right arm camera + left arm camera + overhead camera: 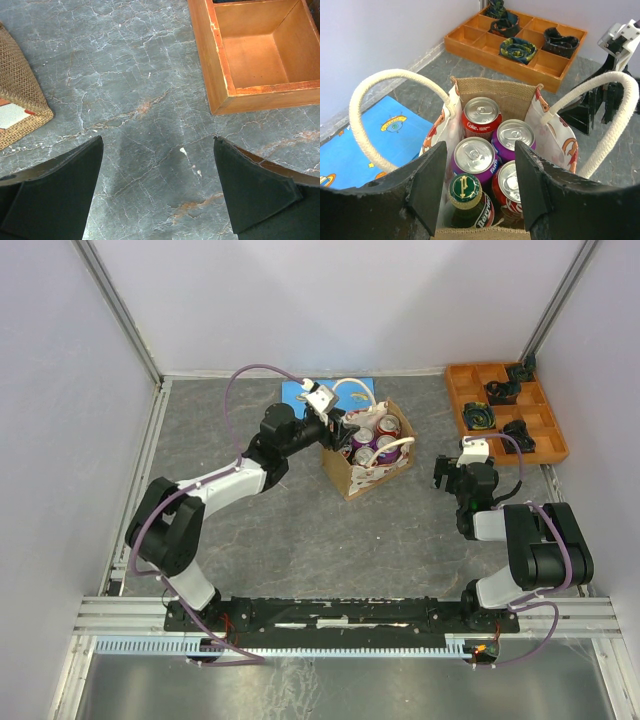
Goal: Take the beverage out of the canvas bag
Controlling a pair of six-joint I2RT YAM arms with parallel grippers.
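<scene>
Clearly the left arm is the one for this pick: my left end effector [480,150] hangs right above the mouth of the canvas bag [492,90], released, its jaws spread wide and gripping nothing. The bag stands upright on the bench [300,530] and is touched by neither arm. My right end effector [158,140] is also released and empty, low over bare bench. It is well apart from the bag, between it and the wooden tray [210,60]. Every drink is inside the bag, standing on end with its long axis vertical and its top towards my left wrist camera. I see a red Coke can [481,117] against the far burlap wall, two purple cans [474,157] in the middle, another red can [512,187] at the near right and a green-capped bottle [464,187] at the near left. Down the left wrist view the spread jaws frame the nearer purple can, so I judge it lies straight ahead and below, along the line of approach. The two rope handles [370,90] arch up on either side of the jaws, and I cannot tell how much room they leave. The drinks are packed touching one another, so I expect the fingers will have to slip into narrow gaps beside the chosen can. The lift will then need to go straight up along its axis.
</scene>
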